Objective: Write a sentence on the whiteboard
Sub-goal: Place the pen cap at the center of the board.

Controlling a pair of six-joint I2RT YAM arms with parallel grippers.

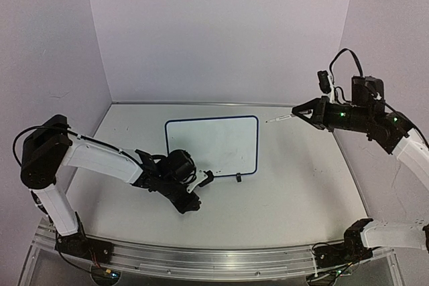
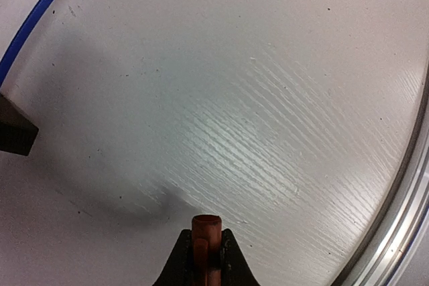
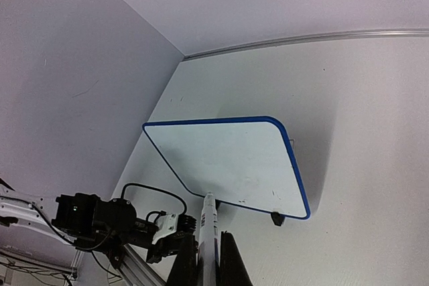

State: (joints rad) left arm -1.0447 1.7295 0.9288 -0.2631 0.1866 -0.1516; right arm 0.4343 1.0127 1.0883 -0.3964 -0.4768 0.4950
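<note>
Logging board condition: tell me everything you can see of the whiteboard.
The whiteboard is a small glossy white rectangle in a dark blue, round-cornered frame, with a black foot showing under its near edge. It sits on the table, face up, blank but for faint specks. The left fingers, closed on a reddish tube, sit by its near-left corner without clear contact; the marker in the right fingers hangs off to its right, clear of it.
</note>
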